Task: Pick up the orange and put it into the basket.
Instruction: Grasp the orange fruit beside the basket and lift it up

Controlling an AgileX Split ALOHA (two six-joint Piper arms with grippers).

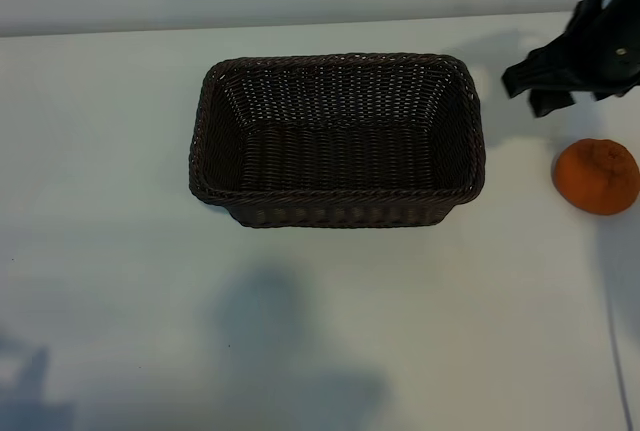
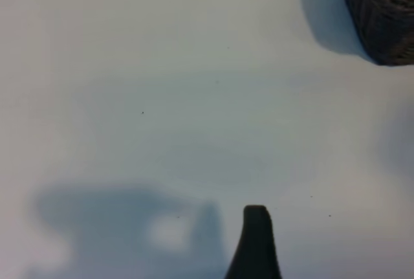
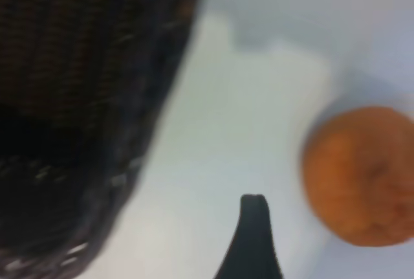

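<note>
Nearest to me in the exterior view is bare white table, crossed only by soft grey shadows. Behind that stretch sits the basket, a dark brown woven rectangle with rounded corners and a braided rim, its long side facing me. I can see straight down onto its woven floor, and it holds nothing. The orange lies on the table off the basket's right end, apart from it and outside it, close to the right edge of my view. My right gripper hangs above the table beyond the orange, near the basket's far right corner, not touching the fruit; its jaws stand wide and hold nothing. In the right wrist view a single dark fingertip pokes in between the basket's outer wall and the orange, clear of both. My left gripper does not appear in the exterior view; its wrist camera shows one dark fingertip over bare table, with a corner of the basket well away. Its jaws are also spread wide and empty.
</note>
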